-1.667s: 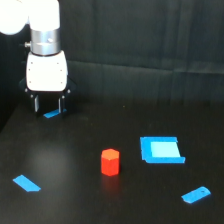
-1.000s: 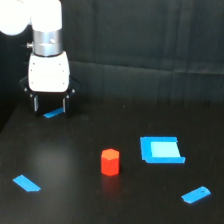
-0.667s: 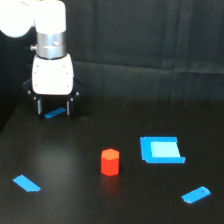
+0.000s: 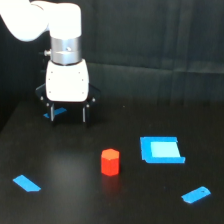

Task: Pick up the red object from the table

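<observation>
On the exterior view's left, a small flat blue strip (image 4: 26, 183) lies loose on the black desk (image 4: 65, 205), away from any work. Above it the gripper (image 4: 68, 114) hangs with its fingers spread and nothing between them, low over another blue piece (image 4: 56, 113) at the back; being open suits an approach, not a hold. Near the middle stands the red hexagonal block (image 4: 110, 162), upright and free on all sides, well apart from the gripper, so a grasp looks unobstructed. Further right lie a blue square tile (image 4: 160, 150) and a slim blue bar (image 4: 195, 194).
</observation>
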Controlling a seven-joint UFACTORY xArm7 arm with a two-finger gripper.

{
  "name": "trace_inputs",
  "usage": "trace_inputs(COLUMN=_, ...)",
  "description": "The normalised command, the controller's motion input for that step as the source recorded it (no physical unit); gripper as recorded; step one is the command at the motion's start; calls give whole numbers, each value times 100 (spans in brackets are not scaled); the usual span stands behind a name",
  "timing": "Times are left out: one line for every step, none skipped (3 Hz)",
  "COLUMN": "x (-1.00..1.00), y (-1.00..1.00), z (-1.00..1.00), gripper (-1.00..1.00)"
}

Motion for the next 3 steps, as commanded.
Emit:
trace_inputs(x=80, y=-81, z=-24, gripper=100)
trace_inputs(x=69, y=-82, z=-12, gripper=100)
trace_inputs(x=50, y=-87, z=-22, gripper=100)
